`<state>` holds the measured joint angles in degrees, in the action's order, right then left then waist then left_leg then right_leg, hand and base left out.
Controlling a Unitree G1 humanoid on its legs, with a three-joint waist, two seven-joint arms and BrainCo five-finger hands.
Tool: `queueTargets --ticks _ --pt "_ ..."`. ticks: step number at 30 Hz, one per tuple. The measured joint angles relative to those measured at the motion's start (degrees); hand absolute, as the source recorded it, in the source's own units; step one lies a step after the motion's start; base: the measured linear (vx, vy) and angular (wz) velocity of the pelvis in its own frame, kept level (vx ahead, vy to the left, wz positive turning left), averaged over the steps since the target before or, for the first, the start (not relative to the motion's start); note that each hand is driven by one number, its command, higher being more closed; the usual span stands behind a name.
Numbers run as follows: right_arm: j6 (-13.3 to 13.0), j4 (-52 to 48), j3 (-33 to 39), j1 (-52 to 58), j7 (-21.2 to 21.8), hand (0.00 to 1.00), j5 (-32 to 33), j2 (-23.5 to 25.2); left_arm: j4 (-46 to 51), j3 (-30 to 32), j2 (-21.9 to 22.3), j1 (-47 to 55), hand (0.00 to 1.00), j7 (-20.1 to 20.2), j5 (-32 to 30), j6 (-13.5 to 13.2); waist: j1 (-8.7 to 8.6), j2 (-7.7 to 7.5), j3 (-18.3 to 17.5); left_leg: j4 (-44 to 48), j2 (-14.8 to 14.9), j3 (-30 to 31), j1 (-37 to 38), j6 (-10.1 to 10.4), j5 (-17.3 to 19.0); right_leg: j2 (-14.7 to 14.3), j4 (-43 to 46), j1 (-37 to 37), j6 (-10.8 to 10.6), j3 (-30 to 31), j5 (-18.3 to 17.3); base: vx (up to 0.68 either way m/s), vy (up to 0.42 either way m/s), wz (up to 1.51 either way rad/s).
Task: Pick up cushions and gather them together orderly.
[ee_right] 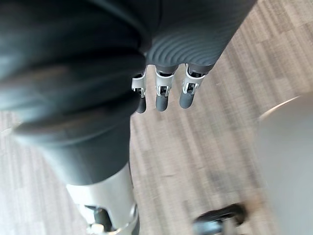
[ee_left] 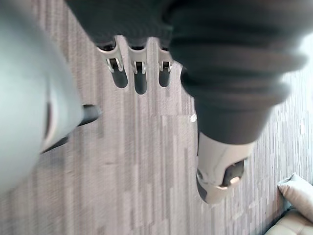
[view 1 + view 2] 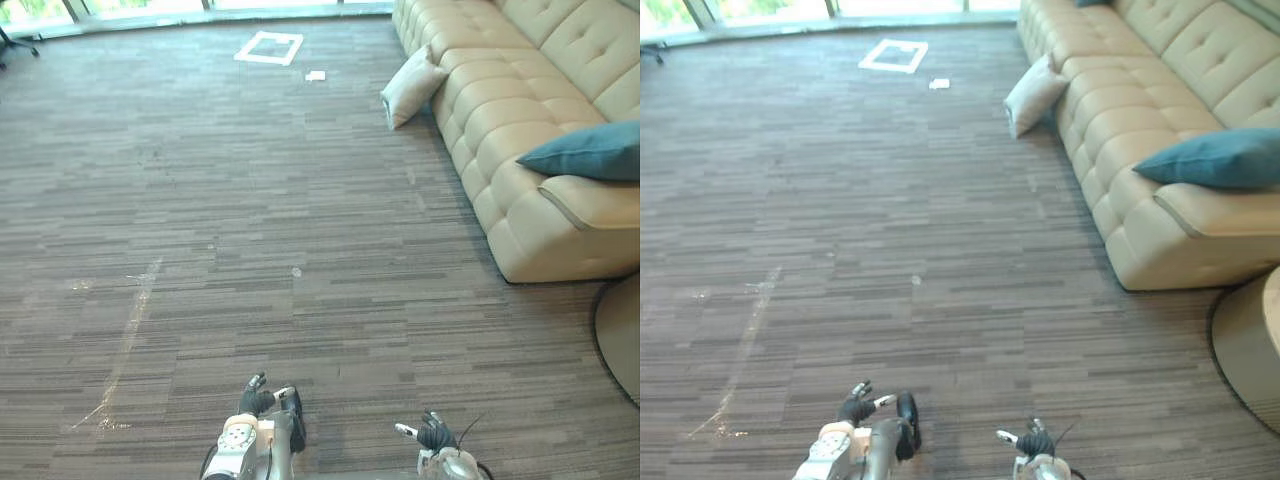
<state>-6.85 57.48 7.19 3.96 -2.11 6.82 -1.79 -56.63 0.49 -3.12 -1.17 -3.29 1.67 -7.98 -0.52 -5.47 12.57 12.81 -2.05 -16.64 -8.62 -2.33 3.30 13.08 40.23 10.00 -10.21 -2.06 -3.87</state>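
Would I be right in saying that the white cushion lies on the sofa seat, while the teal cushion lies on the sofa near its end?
Not quite. The white cushion is not on the seat: it stands on the floor, leaning against the front of the sofa, as the left eye view shows. The teal cushion does lie on the sofa near its end.

White cushion: far right, standing tilted on the floor, leaning against the sofa front. Teal cushion: right, nearer, lying flat on the sofa seat by its near end. The two are well apart.
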Motion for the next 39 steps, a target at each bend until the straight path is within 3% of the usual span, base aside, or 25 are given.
queueTargets --ticks 1,2,4,6,9,10,11,12,14,16,17,18,21,24,25,26,28,29,30,31,32,33,35,36,39 --pt "-0.18 0.26 0.02 -0.05 0.23 0.00 -0.04 -0.01 -1.29 -0.60 -0.47 -0.19 0.00 0.00 -0.15 0.32 -0.24 0.03 0.09 -1.18 -1.12 0.80 4.68 0.24 2.16 1.59 11.68 -4.28 -0.49 -0.67 2.79 0.60 0.163 0.19" --pt "-0.48 -0.45 0.57 0.05 0.76 0.00 -0.14 -0.13 -2.02 -1.15 -0.51 0.20 0.00 -0.05 -0.37 1.12 -0.61 0.84 0.28 -3.22 -1.37 2.11 10.83 0.20 4.22 2.46 19.90 -8.54 5.01 -4.34 -2.24 0.60 0.143 0.16" --pt "-0.89 -1.67 0.63 0.10 1.14 0.00 -0.09 -0.82 -3.55 -3.51 -0.50 0.28 0.00 0.05 -0.36 1.20 -1.72 2.70 -0.18 -5.76 0.16 3.33 17.15 0.49 5.75 1.23 20.25 -13.69 9.18 -10.41 -9.75 0.58 0.042 0.35" --pt "-1.36 -2.97 0.75 -0.11 1.18 0.00 -0.02 -1.51 -5.12 -5.60 -0.20 0.14 0.00 0.19 -0.36 1.29 -2.87 4.40 -0.22 -7.18 1.89 4.70 21.10 0.66 7.26 -0.66 13.42 -18.93 10.51 -15.30 -13.92 0.59 -0.051 0.44" --pt "-1.62 -2.98 1.62 -1.43 1.14 0.00 -0.04 -2.31 -5.35 -6.61 0.14 0.28 0.00 0.19 -0.40 1.51 -3.55 4.89 0.08 -10.16 3.55 3.98 26.17 0.97 8.41 -2.90 -12.67 -27.31 9.72 -18.63 -8.17 0.72 -0.148 0.46" --pt "-1.44 -2.57 1.74 -1.54 1.06 0.00 -0.13 -2.92 -5.11 -6.61 0.29 0.52 0.00 0.18 -0.41 1.51 -4.00 4.73 0.09 -11.94 4.17 2.80 29.38 3.68 10.52 -3.51 -25.40 -28.35 9.73 -19.26 0.22 0.39 -0.109 0.51" --pt "-1.38 -2.48 1.78 -1.51 1.01 0.00 -0.14 -2.98 -5.11 -6.59 0.44 0.67 0.00 0.17 -0.41 1.51 -4.20 4.75 0.14 -12.32 4.28 2.72 30.35 4.55 11.10 -3.72 -25.74 -28.32 10.13 -19.14 2.86 0.87 -0.231 0.31" --pt "-0.65 -2.64 2.57 -1.74 1.05 0.00 -0.26 -3.92 -4.99 -5.14 1.81 0.86 0.00 0.12 -0.42 1.35 -3.55 6.33 0.49 -12.38 6.27 1.26 33.71 6.01 11.28 -5.47 -18.88 -29.61 13.67 -16.70 6.40 0.75 -0.214 -0.15" --pt "-0.77 -3.09 3.43 -1.73 1.02 0.00 -0.32 -3.86 -5.02 -4.01 2.48 0.91 0.00 0.15 -0.50 1.35 -3.42 6.78 0.50 -10.71 6.63 -0.31 34.54 7.90 9.17 -5.40 -12.11 -31.12 14.73 -15.37 1.14 0.76 -0.278 -0.26" --pt "0.12 -4.48 3.82 -0.46 1.04 0.00 -0.64 -4.18 -4.70 -1.33 3.92 1.31 0.00 0.20 -2.27 1.35 -5.09 8.09 0.76 14.48 12.49 1.40 27.63 11.45 5.32 -7.20 -8.17 -26.25 14.92 -16.19 -7.59 0.61 -0.329 -0.11" --pt "0.17 -4.85 3.77 -0.12 1.03 0.00 -0.67 -4.22 -4.55 -0.41 3.93 1.33 0.00 0.20 -2.60 1.33 -5.11 8.44 0.78 20.89 14.04 2.01 25.19 11.89 3.06 -7.75 -8.78 -24.90 14.88 -16.22 -8.30 0.72 -0.311 -0.19" --pt "0.56 -5.16 3.37 0.50 0.89 0.00 -0.71 -4.47 -2.76 2.36 5.02 1.90 0.00 0.32 -2.93 1.25 -5.02 9.09 1.19 44.53 19.76 3.30 15.32 12.15 -2.00 -11.00 -11.75 -18.45 15.90 -15.77 -10.21 0.61 -0.212 -0.25" --pt "0.83 -4.91 0.89 0.98 0.56 0.00 -0.72 -4.40 0.42 4.10 4.48 2.63 0.00 0.23 -3.05 1.14 -3.65 7.47 1.70 55.22 22.95 0.44 6.50 10.98 2.70 -13.72 -19.92 -6.12 16.49 -13.57 -11.63 0.64 -0.172 -0.44" --pt "0.87 -3.84 0.21 0.60 0.47 0.00 -0.72 -4.23 2.18 4.51 3.96 2.60 0.00 0.17 -2.71 0.69 -2.02 6.90 1.63 40.21 20.84 -5.70 0.34 8.63 7.78 -13.95 -28.00 2.55 15.46 -10.10 -10.90 0.53 -0.055 -0.64" --pt "0.87 -3.47 -0.07 0.44 0.40 0.00 -0.75 -4.10 2.73 4.57 3.79 2.54 0.00 0.07 -2.54 0.55 -1.70 6.74 1.75 27.05 16.96 -5.67 -1.81 8.72 7.76 -13.07 -30.76 5.65 14.63 -8.95 -11.36 0.57 0.064 -0.60" --pt "0.70 -2.48 -0.51 0.07 0.27 0.00 -1.33 -4.06 2.92 4.40 3.81 2.53 0.00 -0.11 -2.48 0.07 -1.22 6.55 1.72 10.88 12.38 -3.80 -2.42 9.29 5.06 -12.04 -33.08 8.39 13.55 -7.37 -11.99 0.69 0.097 -0.62" --pt "0.56 -2.12 -1.12 -0.12 0.05 0.00 -2.05 -4.41 3.07 2.99 3.73 2.47 0.00 -0.38 -2.20 -0.22 -0.49 7.58 1.51 -1.64 10.18 -1.38 -4.31 10.39 1.11 -12.45 -36.35 11.13 12.35 -5.13 -12.65 0.54 0.181 -0.76" --pt "0.58 -1.21 -2.39 0.07 -0.23 0.00 -2.33 -4.92 3.19 1.57 3.27 2.09 0.00 -0.38 -1.50 -0.39 0.45 8.11 1.34 -0.78 10.15 0.20 -6.54 6.14 -3.32 -12.94 -37.29 13.64 10.14 -3.12 -14.07 0.65 0.270 -0.84" --pt "0.60 -0.86 -2.60 0.01 -0.26 0.00 -2.34 -4.89 3.07 1.16 2.88 1.87 0.00 -0.39 -1.51 -0.37 0.70 7.82 1.27 0.19 10.04 0.24 -6.44 5.34 -5.49 -12.67 -37.05 14.33 9.60 -2.86 -14.39 0.81 0.329 -0.66" --pt "0.55 -0.29 -3.49 0.02 -0.25 0.00 -2.41 -3.87 2.10 0.42 2.05 1.80 0.00 -0.34 -1.58 -0.21 0.43 6.00 -0.53 2.20 7.84 0.74 -6.53 3.29 -8.07 -10.04 -32.84 13.34 8.49 -2.27 -15.09 0.72 0.258 -0.23" --pt "0.16 -0.32 -3.29 0.70 -0.24 0.00 -2.37 -2.79 1.27 0.18 1.02 1.71 0.00 -0.31 -1.61 -0.19 -0.16 3.27 -1.90 3.98 5.67 0.09 -6.37 2.10 -4.27 -7.16 -21.70 8.35 7.89 -1.96 -15.27 0.71 0.248 -0.10" --pt "0.01 -0.25 -3.30 0.66 -0.18 0.00 -2.38 -2.55 1.23 0.08 0.76 1.63 0.00 -0.30 -1.60 -0.19 -0.15 2.92 -2.24 4.26 5.21 -0.06 -5.95 1.88 -3.11 -6.20 -16.66 6.34 7.21 -1.81 -14.87 0.71 0.234 0.10" --pt "-0.07 -0.09 -3.07 0.25 -0.02 0.00 -2.39 -1.70 -1.13 -1.56 -0.81 0.18 0.00 -0.40 -1.61 0.14 -0.68 -0.17 -1.63 4.22 1.02 0.37 0.86 1.08 3.01 -0.87 12.41 -4.46 -0.65 -0.66 -4.33 0.69 0.191 0.32" --pt "-0.11 -0.09 -2.91 0.19 0.04 0.00 -2.41 -1.76 -1.79 -1.85 -0.91 -0.07 0.00 -0.36 -1.66 0.48 -0.74 -0.15 -1.44 4.07 0.64 0.73 2.51 1.03 3.93 -0.34 15.76 -5.63 -0.16 -1.14 -4.58 0.67 0.124 0.31" --pt "-0.99 -0.73 -3.27 -0.26 0.53 0.00 -2.41 -3.45 -2.93 -4.36 -0.50 0.87 0.00 -0.40 -1.63 1.14 -1.23 3.41 -0.90 -3.23 2.12 1.65 17.95 1.96 7.28 -0.38 20.82 -13.38 10.17 -8.06 -12.58 0.68 0.037 0.03"
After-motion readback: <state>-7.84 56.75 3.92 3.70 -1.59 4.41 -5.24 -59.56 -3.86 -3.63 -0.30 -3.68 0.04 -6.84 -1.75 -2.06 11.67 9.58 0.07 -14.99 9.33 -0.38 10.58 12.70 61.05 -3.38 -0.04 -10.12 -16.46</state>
